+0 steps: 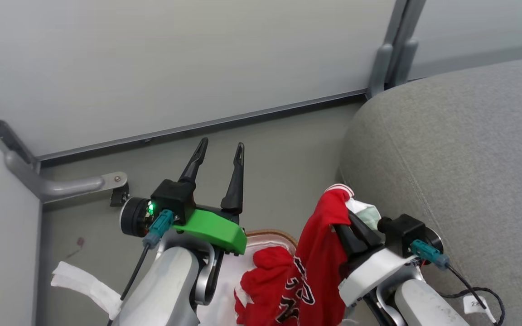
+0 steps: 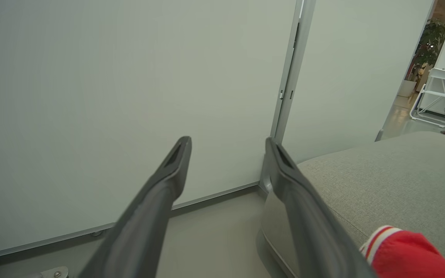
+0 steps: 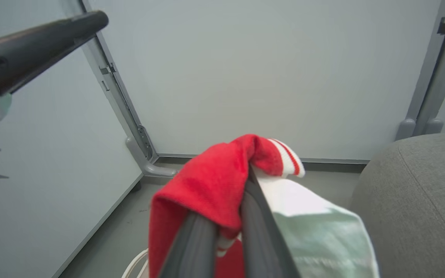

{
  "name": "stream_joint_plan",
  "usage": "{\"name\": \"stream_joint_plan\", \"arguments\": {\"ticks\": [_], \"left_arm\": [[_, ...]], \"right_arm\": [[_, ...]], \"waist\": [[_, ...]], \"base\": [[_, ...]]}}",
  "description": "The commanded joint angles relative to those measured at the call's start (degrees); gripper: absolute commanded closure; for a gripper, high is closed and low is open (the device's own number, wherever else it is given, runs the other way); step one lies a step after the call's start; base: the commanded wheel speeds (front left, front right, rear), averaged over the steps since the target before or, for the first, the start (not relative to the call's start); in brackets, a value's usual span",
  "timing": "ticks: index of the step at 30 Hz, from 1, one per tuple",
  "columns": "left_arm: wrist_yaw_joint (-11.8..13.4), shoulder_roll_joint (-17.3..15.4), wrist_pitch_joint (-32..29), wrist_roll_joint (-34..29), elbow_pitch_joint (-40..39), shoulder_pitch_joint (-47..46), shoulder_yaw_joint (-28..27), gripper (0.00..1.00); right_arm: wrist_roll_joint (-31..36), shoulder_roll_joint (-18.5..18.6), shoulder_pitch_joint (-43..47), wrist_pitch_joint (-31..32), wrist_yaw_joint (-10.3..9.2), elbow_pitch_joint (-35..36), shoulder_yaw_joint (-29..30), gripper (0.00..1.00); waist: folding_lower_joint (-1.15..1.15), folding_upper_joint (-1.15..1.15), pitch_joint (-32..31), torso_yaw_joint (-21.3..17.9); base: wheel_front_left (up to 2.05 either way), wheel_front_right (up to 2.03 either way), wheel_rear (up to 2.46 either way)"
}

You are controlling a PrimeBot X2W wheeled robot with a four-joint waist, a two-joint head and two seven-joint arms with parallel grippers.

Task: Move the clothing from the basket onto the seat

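My right gripper (image 1: 343,216) is shut on a red jersey (image 1: 317,258) with white trim and black-and-white lettering. The jersey hangs from it above the basket (image 1: 271,234), close beside the grey seat (image 1: 460,149). In the right wrist view the red jersey (image 3: 207,181) drapes over my closed fingers (image 3: 259,220), and a pale cloth (image 3: 315,227) lies over the right one. A second red garment (image 1: 265,276) is bunched in the basket. My left gripper (image 1: 222,144) is open and holds nothing, raised over the floor left of the basket. Its spread fingers (image 2: 160,193) face the wall.
Pale wall panels with grey metal posts (image 1: 390,54) close the corner behind. A metal bracket (image 1: 73,184) juts out at floor level on the left. A white cloth strip (image 1: 84,280) sticks out over the floor from my left forearm. The seat's rounded edge (image 2: 361,193) is just right of the left gripper.
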State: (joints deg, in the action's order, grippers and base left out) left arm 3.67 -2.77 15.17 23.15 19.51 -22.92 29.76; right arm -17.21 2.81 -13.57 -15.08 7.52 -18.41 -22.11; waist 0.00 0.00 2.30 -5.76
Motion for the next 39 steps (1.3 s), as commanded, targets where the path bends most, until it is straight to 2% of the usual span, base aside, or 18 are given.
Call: {"name": "stream_joint_plan", "arguments": {"ticks": [1,10,19,23,28,34,39], "left_arm": [[-0.5,-0.2,0.0,-1.0,0.3,1.0,-0.6,0.0],[-1.6,-0.3,0.0,-3.2,0.9,3.7,-4.4,0.0],[-2.3,-0.3,0.0,-4.0,1.7,4.3,-5.0,0.0],[-3.0,-0.3,0.0,-4.5,2.2,3.3,-4.3,0.0],[-3.7,-0.3,0.0,-5.7,2.4,2.3,-3.5,0.0],[-5.2,-0.3,0.0,-7.7,3.1,-0.4,-2.4,0.0],[-6.5,-0.3,0.0,-9.0,3.4,-2.6,-2.1,0.0]], "right_arm": [[-0.6,0.2,-0.1,-0.1,-0.07,0.9,0.7,1.0],[-0.3,0.2,-1.2,-0.1,-0.06,5.1,3.7,1.0],[1.3,0.9,-5.7,-0.1,-0.06,7.2,6.6,1.0],[2.3,4.4,-11.3,-0.1,-0.06,8.7,9.1,1.0],[4.1,11.8,-22.4,-0.1,-0.06,8.6,10.2,1.0],[6.3,19.4,-38.3,-0.1,-0.06,6.1,12.8,1.0],[9.1,23.4,-49.8,-0.1,-0.07,2.1,14.7,1.0]], "waist": [[0.0,0.0,1.3,-5.8],[0.0,0.0,2.8,-17.0],[0.0,0.0,4.9,-24.3],[0.0,0.0,6.9,-24.8],[0.0,0.0,9.8,-24.8],[0.0,0.0,15.3,-21.2],[0.0,0.0,19.6,-17.6]], "base": [[0.0,0.0,0.0],[0.0,0.0,0.0],[0.0,0.0,0.0],[0.0,0.0,0.0],[0.0,0.0,0.0],[0.0,0.0,0.0],[0.0,0.0,0.0]]}}
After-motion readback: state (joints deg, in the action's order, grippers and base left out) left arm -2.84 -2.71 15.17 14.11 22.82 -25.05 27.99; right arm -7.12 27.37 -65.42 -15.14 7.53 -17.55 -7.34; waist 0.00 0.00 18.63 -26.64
